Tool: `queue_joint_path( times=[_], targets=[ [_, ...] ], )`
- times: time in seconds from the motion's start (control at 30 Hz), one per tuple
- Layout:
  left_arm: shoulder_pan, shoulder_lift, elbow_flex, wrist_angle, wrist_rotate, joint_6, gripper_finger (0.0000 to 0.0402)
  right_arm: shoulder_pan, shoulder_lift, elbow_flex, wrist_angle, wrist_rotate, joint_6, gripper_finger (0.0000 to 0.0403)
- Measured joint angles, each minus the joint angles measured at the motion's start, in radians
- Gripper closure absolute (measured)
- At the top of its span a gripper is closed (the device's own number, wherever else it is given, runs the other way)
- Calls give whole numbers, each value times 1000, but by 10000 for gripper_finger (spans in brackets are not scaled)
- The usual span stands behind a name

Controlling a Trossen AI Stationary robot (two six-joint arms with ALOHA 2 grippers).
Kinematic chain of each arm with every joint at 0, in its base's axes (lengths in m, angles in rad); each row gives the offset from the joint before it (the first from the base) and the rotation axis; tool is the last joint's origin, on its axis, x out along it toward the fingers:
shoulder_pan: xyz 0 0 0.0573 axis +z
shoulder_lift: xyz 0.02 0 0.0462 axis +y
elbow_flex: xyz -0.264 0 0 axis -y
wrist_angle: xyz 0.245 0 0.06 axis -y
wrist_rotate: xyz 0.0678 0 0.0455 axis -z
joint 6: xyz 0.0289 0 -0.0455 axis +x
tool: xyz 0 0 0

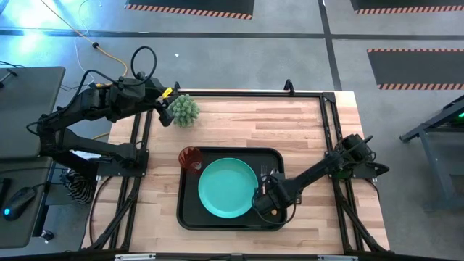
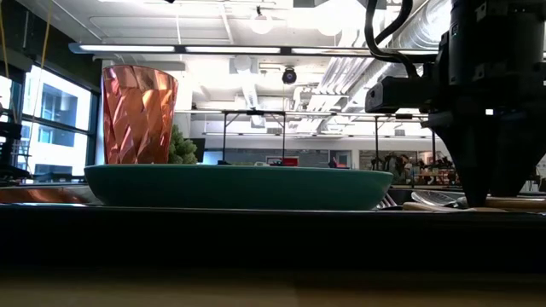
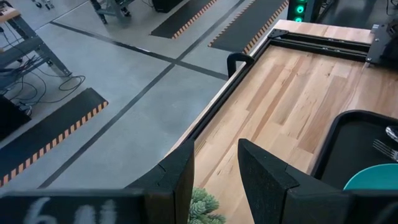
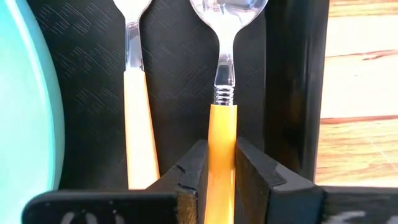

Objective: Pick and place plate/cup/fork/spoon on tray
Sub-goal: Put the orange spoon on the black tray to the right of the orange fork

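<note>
While the light wooden table point(image 1: 290, 123) carries everything, the large black rectangular tray with rounded corners and a raised rim point(image 1: 190, 214) is seen lying toward its near edge, about midway along it. The round flat teal plate point(image 1: 226, 188) is set in the middle of the tray. The small translucent red-orange cup point(image 1: 191, 157) stands upright at the tray's far left corner, just beside the plate. A spiky green ball-shaped plant point(image 1: 184, 109) is placed near the table's far left corner, off the tray. The slim fork with silver tines and a light orange handle point(image 4: 138, 118) lies on the tray between the plate and the slim spoon with a silver oval bowl and an orange handle point(image 4: 221, 134), which lies along the tray's right rim. The right gripper point(image 4: 221, 180) is lowered over the tray's right side, its fingers clamped on the spoon's handle. The left gripper point(image 3: 214, 177) is held high above the table, its fingers apart.
</note>
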Motion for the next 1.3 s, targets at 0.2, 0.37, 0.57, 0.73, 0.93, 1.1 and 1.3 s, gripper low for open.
queue_joint_path(
  times=[0.2, 0.37, 0.57, 0.73, 0.93, 1.1, 1.3],
  targets=[
    [0, 0, 0, 0, 0, 9, 286, 0, 0, 0, 0, -30, 0, 346],
    [0, 0, 0, 0, 0, 10, 286, 0, 0, 0, 0, -31, 0, 343],
    [0, 0, 0, 0, 0, 10, 286, 0, 0, 0, 0, -23, 0, 318],
    [0, 0, 0, 0, 0, 10, 286, 0, 0, 0, -1, -23, 0, 307],
    [0, 0, 0, 0, 0, 10, 286, 0, 0, 0, -4, -23, 0, 306],
    [0, 0, 0, 0, 0, 10, 286, -2, -1, 0, -10, -22, -15, 306],
    [0, 0, 0, 0, 0, 10, 286, -15, -35, 0, -28, -10, -11, 306]
  ],
)
